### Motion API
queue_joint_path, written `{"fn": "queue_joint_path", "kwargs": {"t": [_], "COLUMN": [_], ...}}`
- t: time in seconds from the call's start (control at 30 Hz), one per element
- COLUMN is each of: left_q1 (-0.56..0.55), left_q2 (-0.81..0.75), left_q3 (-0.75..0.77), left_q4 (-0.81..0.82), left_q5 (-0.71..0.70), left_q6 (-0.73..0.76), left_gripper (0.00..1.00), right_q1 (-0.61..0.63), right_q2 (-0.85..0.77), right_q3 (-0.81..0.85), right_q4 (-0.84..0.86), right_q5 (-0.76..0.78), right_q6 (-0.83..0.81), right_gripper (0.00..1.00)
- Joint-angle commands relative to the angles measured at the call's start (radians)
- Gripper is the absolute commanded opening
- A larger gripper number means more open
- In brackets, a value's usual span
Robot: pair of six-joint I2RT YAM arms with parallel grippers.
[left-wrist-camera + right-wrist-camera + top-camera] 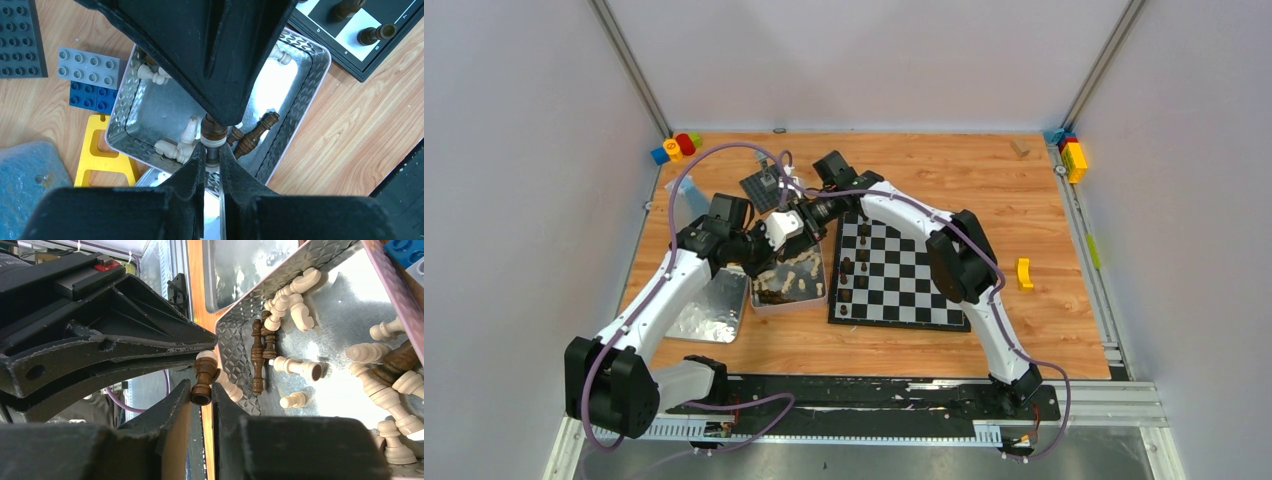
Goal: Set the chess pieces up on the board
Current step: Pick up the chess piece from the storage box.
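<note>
Chess pieces (295, 367) first: one dark brown piece (202, 377) is pinched by two grippers at once. The left gripper (211, 150) is clamped on its shaft and the right gripper (201, 392) is closed against its base, over the tin's (235, 337) rim. Inside the tin, the right wrist view shows at least three loose brown pieces among many cream. The left wrist view shows two, plus two standing on the board (320, 31) just right of the tin.

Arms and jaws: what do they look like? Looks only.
Left arm and right arm match: white tubular links and bulky black joint housings. A lilac cable trails loosely along each. The jaws are black wedges tapering to blunt tips, with scuffed pale edges. One black housing carries a small red tag.
</note>
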Motion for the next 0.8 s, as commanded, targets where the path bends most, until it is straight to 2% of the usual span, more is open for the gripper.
{"fn": "queue_joint_path", "kwargs": {"t": [0.0,0.23,0.47,0.53,0.63,0.77], "left_q1": [0.003,0.004,0.026,0.028,0.029,0.034], "left_q2": [-0.016,0.002,0.043,0.046,0.038,0.014], "left_q3": [-0.013,-0.047,-0.089,-0.092,-0.094,-0.093], "left_q4": [0.026,0.051,0.099,0.111,0.126,0.13], "left_q5": [0.017,-0.057,-0.094,-0.092,-0.092,-0.079], "left_q6": [-0.012,0.017,0.03,0.023,0.01,-0.009], "left_gripper": [0.0,0.0,0.01,0.06,0.19,0.32], "right_q1": [0.005,-0.015,-0.038,-0.038,-0.033,-0.034], "right_q2": [-0.003,-0.012,-0.028,-0.028,-0.032,-0.009], "right_q3": [0.049,0.061,0.052,0.047,0.036,0.045], "right_q4": [0.032,0.031,0.033,0.031,0.005,-0.011], "right_q5": [-0.027,-0.014,0.01,0.078,0.216,0.132], "right_q6": [-0.001,-0.007,0.003,0.019,0.001,0.003], "right_gripper": [0.16,0.01,0.0,0.0,0.0,0.0]}}
